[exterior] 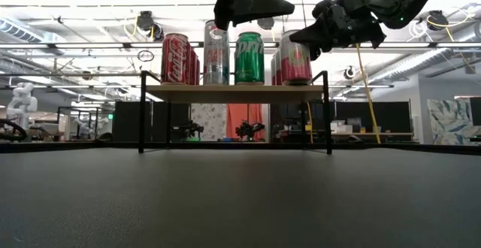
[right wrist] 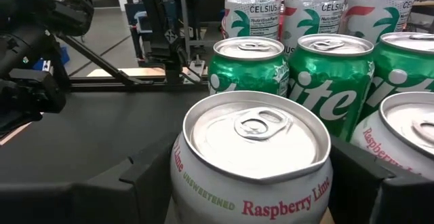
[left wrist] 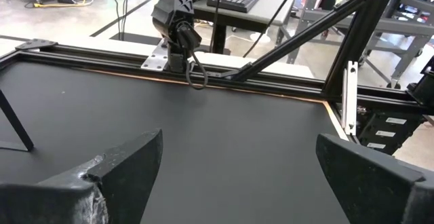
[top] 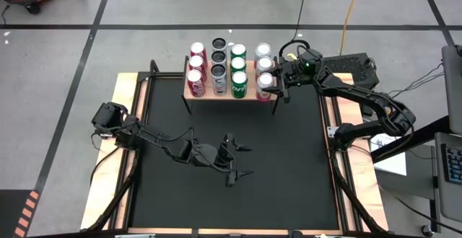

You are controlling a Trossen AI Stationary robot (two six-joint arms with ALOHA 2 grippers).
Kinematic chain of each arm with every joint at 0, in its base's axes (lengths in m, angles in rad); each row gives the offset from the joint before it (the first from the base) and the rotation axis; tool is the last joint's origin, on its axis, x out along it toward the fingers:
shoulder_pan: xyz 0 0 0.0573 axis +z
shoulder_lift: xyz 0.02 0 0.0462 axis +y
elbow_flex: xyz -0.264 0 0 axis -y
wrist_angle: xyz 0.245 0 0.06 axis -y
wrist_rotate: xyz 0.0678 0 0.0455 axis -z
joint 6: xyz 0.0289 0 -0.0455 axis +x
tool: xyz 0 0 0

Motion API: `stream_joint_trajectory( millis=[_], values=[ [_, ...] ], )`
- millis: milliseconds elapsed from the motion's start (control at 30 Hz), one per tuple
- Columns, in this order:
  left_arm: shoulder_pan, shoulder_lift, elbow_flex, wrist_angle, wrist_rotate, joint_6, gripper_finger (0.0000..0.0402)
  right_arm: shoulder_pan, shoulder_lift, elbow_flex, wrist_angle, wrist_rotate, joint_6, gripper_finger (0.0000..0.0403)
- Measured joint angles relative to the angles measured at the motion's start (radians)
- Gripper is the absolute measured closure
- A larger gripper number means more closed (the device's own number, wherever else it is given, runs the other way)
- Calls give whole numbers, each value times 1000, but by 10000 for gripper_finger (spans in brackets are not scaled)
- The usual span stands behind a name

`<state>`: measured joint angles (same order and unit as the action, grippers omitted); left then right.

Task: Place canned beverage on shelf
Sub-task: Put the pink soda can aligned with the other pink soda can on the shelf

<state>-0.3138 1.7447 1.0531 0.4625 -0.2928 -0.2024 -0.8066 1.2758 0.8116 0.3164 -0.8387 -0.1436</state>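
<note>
The shelf [top: 204, 94] is a small light-wood board on thin black legs at the table's far edge. It bears several cans in four rows: red [top: 195, 65], dark-topped [top: 219, 63], green [top: 238, 68] and Raspberry Lime at the right. My right gripper [top: 266, 89] reaches in from the right and is shut on the nearest Raspberry Lime can [right wrist: 254, 149], which stands on the board. My left gripper [top: 242, 160] hangs open over the middle of the black mat, holding nothing. My right gripper pinches the Raspberry Lime can between its two fingers, one on each side of the can's wall [right wrist: 184, 183]. The fingers [exterior: 314, 33] come in about level from the table's right side, high on the can. The can stands upright with its bottom on the shelf board.
Another Raspberry Lime can [right wrist: 403, 136] stands right behind the held one, and green cans [right wrist: 247, 68] right beside it. The right arm's base [left wrist: 178, 27] stands on the table's right rail. Bare black mat [top: 231, 202] stretches from the shelf to the near edge.
</note>
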Motion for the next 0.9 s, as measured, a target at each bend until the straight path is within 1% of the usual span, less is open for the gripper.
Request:
stream_joint_trajectory(
  millis=[400,633,900],
  values=[
    [0,0,0,0,0,0,16,0,0,0,0,1,0,129],
    [0,0,0,0,0,0,16,0,0,-1,8,3,0,93],
    [0,0,0,-1,0,0,16,0,0,-1,29,4,-1,90]
  ],
)
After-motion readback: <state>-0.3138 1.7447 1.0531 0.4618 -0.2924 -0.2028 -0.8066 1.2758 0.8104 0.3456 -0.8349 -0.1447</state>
